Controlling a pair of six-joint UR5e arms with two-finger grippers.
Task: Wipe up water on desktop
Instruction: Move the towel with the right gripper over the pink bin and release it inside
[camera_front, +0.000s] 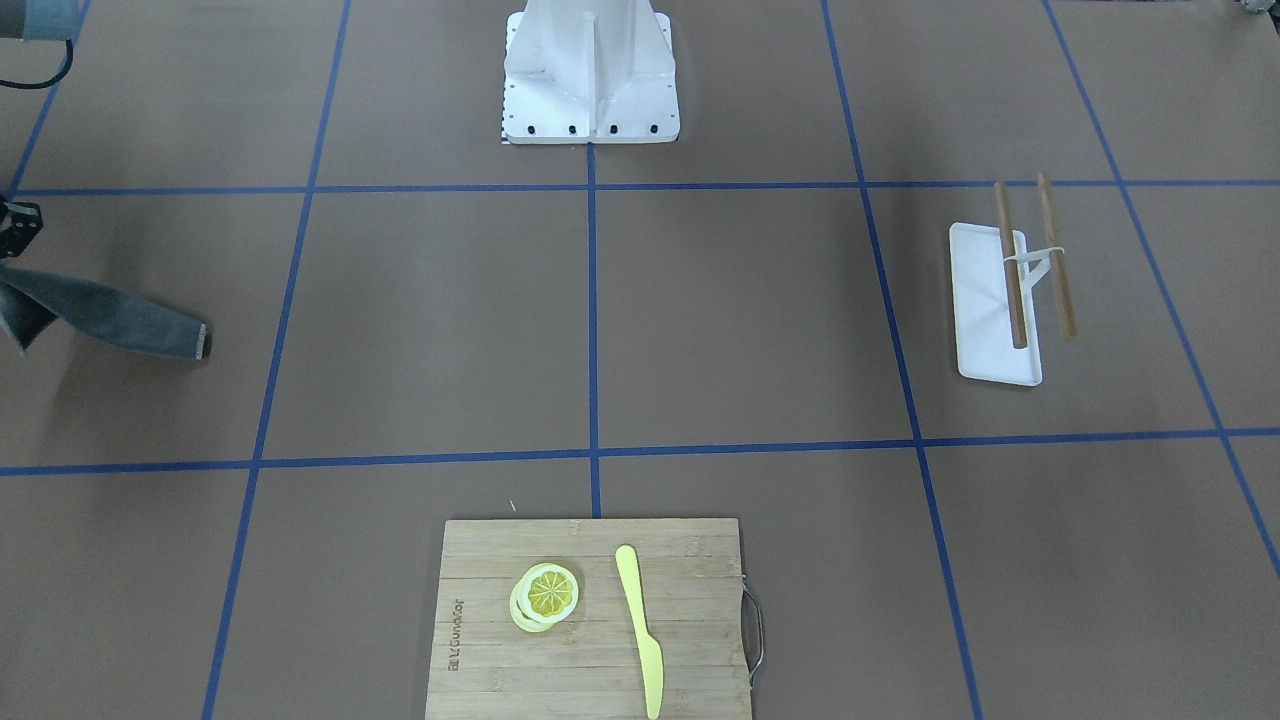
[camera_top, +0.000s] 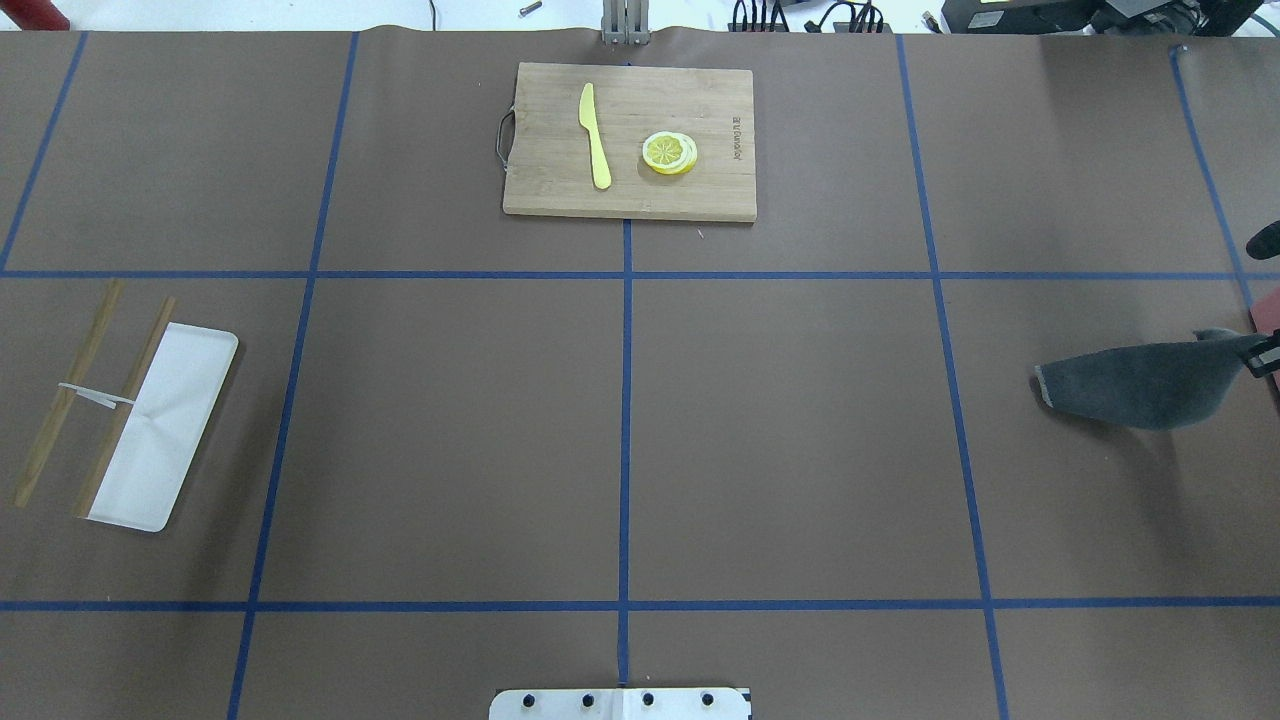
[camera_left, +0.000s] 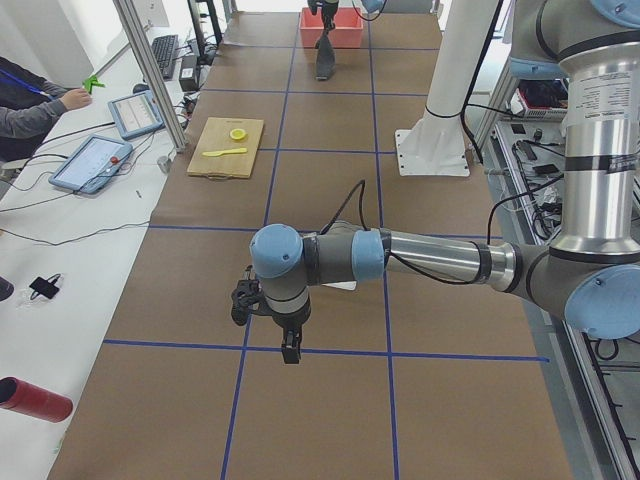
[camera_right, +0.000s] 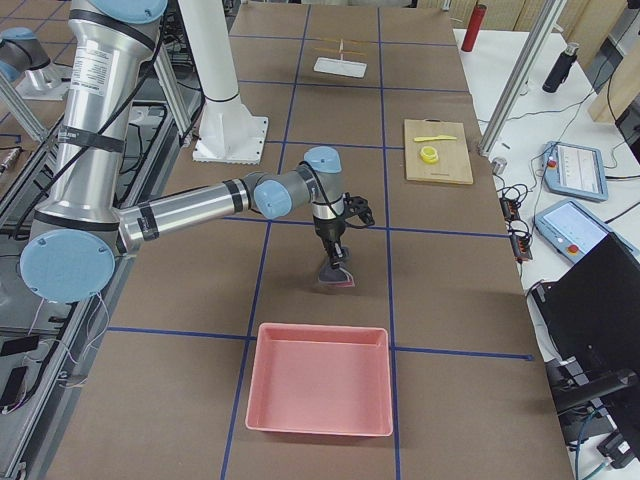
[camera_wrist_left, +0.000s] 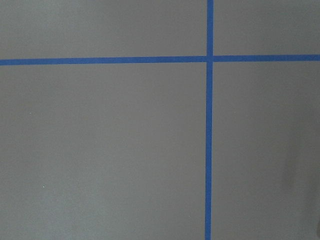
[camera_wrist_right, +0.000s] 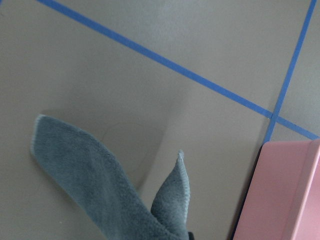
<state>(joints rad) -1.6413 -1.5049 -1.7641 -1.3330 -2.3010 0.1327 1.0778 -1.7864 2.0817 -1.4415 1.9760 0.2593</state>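
Gripping grey cloth (camera_top: 1140, 385), right gripper (camera_top: 1260, 352) clenched at overhead's edge, just beside bin (camera_top: 1268, 320); cloth reaches away from bin over desktop (camera_top: 780, 430). Right view: cloth dangles near bin, tip low by desktop. Left view: left gripper (camera_left: 290, 348) over desktop, well apart from bin; clenched or released, cannot tell.
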